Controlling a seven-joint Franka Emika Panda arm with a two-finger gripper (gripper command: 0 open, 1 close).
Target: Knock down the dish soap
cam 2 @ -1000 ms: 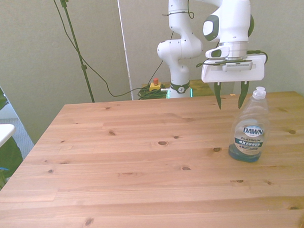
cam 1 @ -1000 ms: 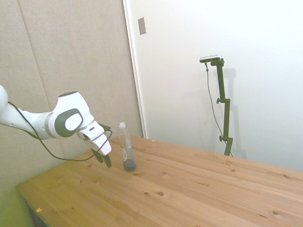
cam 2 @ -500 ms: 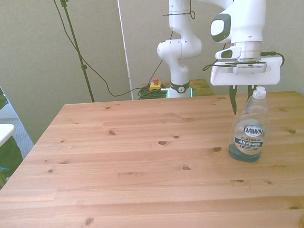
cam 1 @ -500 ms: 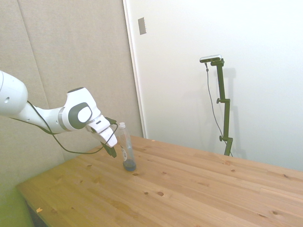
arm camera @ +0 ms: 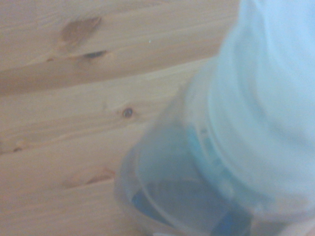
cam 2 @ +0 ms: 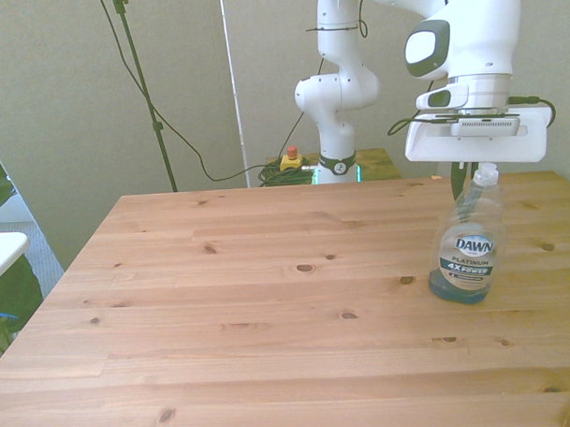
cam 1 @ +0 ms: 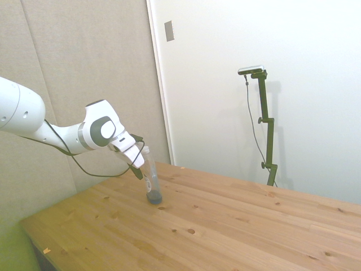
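We see the dish soap [cam 2: 466, 247] upright on the counter [cam 2: 270, 308], jaws [cam 1: 139, 173] apparently against its neck; their spread we cannot tell.

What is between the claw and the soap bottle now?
Nothing. In the side view the claw is right against the upright bottle, near its upper part. In the front view the bottle hides the claw's tips.

Dish soap [cam 2: 467, 245], clear bottle, white cap, blue liquid low, upright on table
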